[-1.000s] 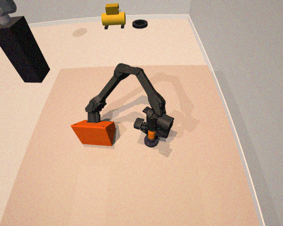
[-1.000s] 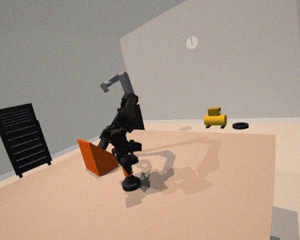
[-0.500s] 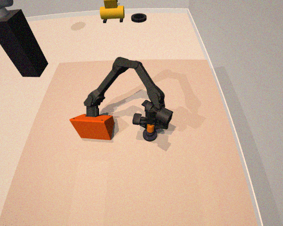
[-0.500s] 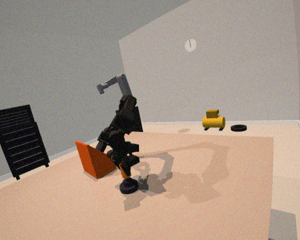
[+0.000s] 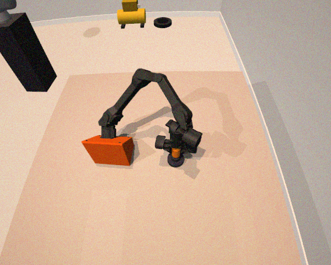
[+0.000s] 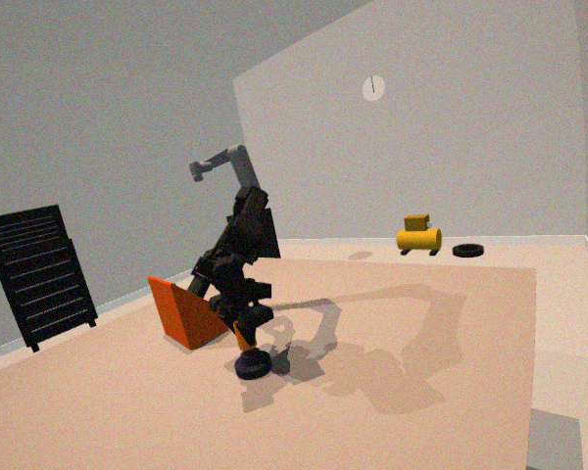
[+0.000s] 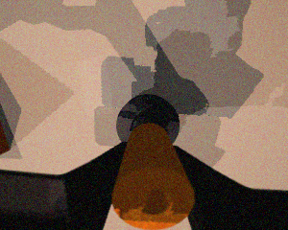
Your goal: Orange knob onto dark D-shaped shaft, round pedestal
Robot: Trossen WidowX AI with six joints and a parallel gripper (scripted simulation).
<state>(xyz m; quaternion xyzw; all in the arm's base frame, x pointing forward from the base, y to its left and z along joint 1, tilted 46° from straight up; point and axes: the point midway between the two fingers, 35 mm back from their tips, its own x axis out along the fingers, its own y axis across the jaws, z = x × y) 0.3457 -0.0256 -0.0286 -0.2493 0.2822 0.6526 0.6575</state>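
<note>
The orange knob is a tall cylinder. My gripper is shut on it, one dark finger on each side. The round dark pedestal stands on the floor mat directly under the knob. In the exterior view the knob's lower end is just above or at the pedestal's raised middle, with the wide base below in view. Whether they touch cannot be told. The shaft, its flat side and the knob's hole are hidden.
The orange block under the arm's base stands left of the pedestal. A black pillar, a yellow compressor and a black ring are farther back. A black slatted panel is far left in the exterior view.
</note>
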